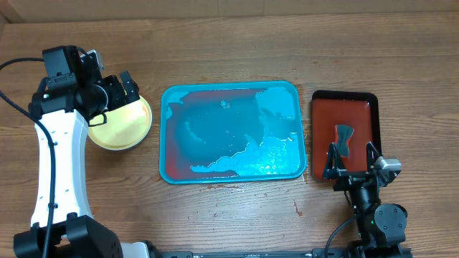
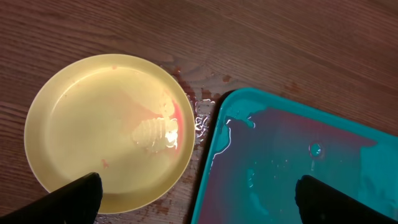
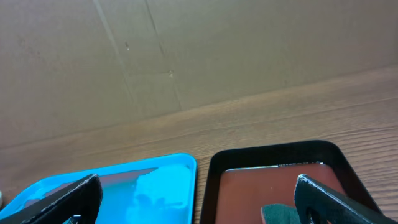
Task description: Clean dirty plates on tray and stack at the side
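Note:
A pale cream plate (image 1: 123,123) lies on the wood left of the turquoise tray (image 1: 229,172). Whether others lie under it I cannot tell. In the left wrist view the plate (image 2: 93,124) is wet, with a faint red smear (image 2: 177,127) near its right edge. My left gripper (image 1: 122,89) hovers open over the plate's upper edge, holding nothing; its fingertips (image 2: 78,199) frame the plate and the tray (image 2: 298,155). The tray holds only reddish water and foam. My right gripper (image 1: 351,159) stands open over the dark red tray, empty.
A smaller dark red, black-rimmed tray (image 1: 358,115) sits right of the turquoise one, with a dark sponge (image 1: 345,136) on it. Water drops spot the wood between plate and tray (image 2: 202,109). A cardboard wall (image 3: 186,56) rises behind the table.

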Controlling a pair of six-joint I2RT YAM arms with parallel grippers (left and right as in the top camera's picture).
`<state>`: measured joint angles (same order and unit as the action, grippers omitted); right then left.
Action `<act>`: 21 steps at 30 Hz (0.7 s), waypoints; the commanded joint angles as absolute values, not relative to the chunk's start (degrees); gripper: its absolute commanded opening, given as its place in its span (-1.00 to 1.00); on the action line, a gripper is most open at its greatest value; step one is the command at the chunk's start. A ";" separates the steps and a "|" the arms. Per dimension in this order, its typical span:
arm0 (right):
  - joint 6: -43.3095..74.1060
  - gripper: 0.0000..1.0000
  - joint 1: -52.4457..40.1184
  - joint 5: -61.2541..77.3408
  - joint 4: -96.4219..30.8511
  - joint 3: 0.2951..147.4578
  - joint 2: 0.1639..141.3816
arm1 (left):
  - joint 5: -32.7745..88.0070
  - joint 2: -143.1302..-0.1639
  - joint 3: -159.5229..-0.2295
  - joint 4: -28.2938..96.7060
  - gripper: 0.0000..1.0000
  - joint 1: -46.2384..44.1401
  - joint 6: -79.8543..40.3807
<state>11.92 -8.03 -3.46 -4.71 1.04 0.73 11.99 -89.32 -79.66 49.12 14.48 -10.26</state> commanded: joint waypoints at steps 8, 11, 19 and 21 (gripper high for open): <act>11.49 1.00 -8.62 -4.43 -4.43 0.45 0.16 | 12.25 -89.73 -80.05 49.06 1.00 14.22 -9.19; 11.49 1.00 -8.62 -4.43 -4.43 0.45 0.16 | 12.23 -89.73 -80.03 49.06 0.99 14.22 -9.19; 11.49 1.00 -8.62 -4.43 -4.43 0.45 0.16 | 9.63 -86.00 -78.35 47.70 0.99 14.09 -8.97; 11.51 1.00 -8.62 -4.43 -4.43 0.45 0.16 | 9.72 -83.44 -76.05 44.91 1.00 13.89 -8.99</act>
